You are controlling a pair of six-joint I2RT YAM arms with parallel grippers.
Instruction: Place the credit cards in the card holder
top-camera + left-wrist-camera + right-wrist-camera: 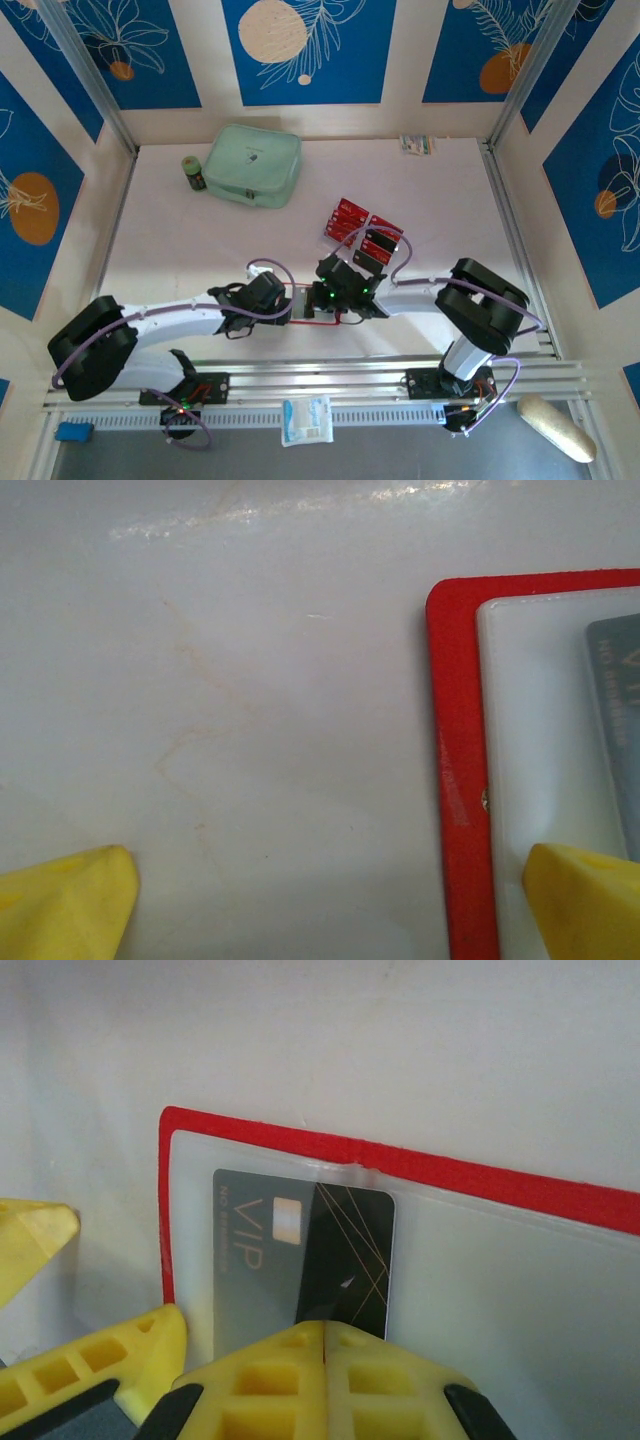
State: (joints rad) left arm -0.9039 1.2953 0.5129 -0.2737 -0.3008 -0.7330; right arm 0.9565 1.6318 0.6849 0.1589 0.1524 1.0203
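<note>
From the top, my left arm and my right arm meet over the middle of the table. The loose credit cards lie in a little bunch just behind them. A mint-green case sits far back on the left.

In the left wrist view, the left gripper is spread wide and holds nothing. One yellow fingertip is over the bare table. The other is over the pale inside of the red card holder.

In the right wrist view, the right gripper is squeezed tight. Its pads press together at the near edge of a dark VIP card. The card lies on the open card holder's pale inside. Part of it looks cloudy under clear plastic. I cannot tell if the pads pinch the card.
</note>
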